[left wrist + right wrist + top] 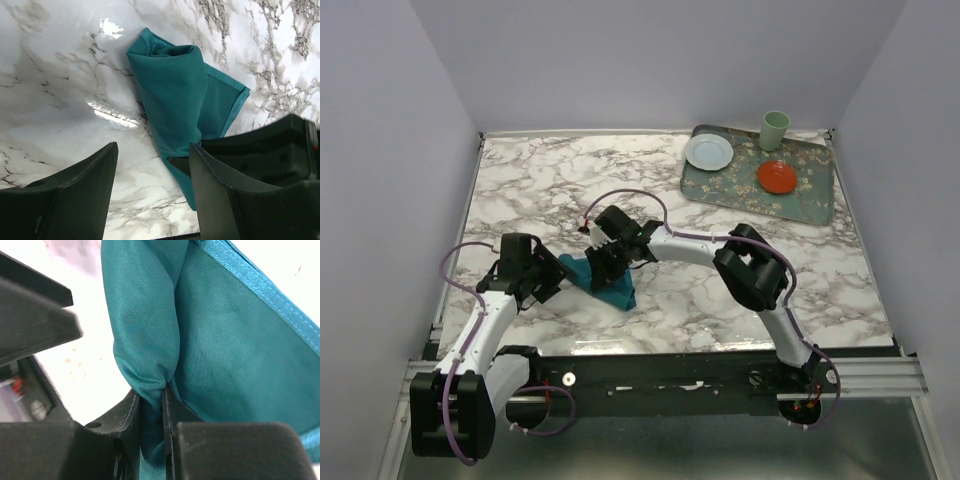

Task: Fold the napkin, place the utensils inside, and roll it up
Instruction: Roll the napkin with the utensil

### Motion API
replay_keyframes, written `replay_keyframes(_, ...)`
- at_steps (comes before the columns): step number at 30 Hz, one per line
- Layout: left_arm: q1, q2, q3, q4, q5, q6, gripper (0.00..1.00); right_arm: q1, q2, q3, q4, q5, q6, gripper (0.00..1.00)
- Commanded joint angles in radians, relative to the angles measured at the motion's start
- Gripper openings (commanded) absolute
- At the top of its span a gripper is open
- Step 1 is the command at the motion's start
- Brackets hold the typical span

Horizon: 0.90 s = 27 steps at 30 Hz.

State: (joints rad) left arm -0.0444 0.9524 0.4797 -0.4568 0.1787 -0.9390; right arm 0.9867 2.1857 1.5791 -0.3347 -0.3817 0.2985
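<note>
The teal napkin (605,285) lies rolled into a thick bundle on the marble table (570,180), near the front centre. It shows in the left wrist view (185,95) and fills most of the right wrist view (225,345). My right gripper (607,258) is shut on a fold of the napkin, the cloth pinched between its fingers (172,410). My left gripper (552,278) is open and empty just left of the roll, its fingers (75,195) apart over bare marble. No utensils are visible; they may be hidden inside the roll.
A patterned grey-green tray (812,200) sits at the back right with a white plate (708,151), a red plate (776,177) and a pale green cup (774,130). White walls enclose the table on three sides.
</note>
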Motion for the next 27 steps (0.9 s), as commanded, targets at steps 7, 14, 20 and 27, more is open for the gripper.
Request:
replay_keyframes(7, -0.028, 0.058, -0.002, 0.088, 0.111, 0.063, 0.73, -0.148, 0.229, 0.120, -0.046, -0.641, 0.030, 0.01)
replay_keyframes(14, -0.091, 0.143, -0.024, 0.153, 0.078, 0.019, 0.75, -0.174, 0.325, 0.202, -0.041, -0.809, 0.112, 0.00)
replay_keyframes(20, -0.091, 0.160, -0.113, 0.268, 0.076, -0.073, 0.73, -0.183, 0.336, 0.135, 0.172, -0.904, 0.351, 0.01)
replay_keyframes(27, -0.091, 0.193, -0.138, 0.340, 0.088, -0.110, 0.70, -0.186, 0.310, 0.004, 0.608, -0.934, 0.664, 0.01)
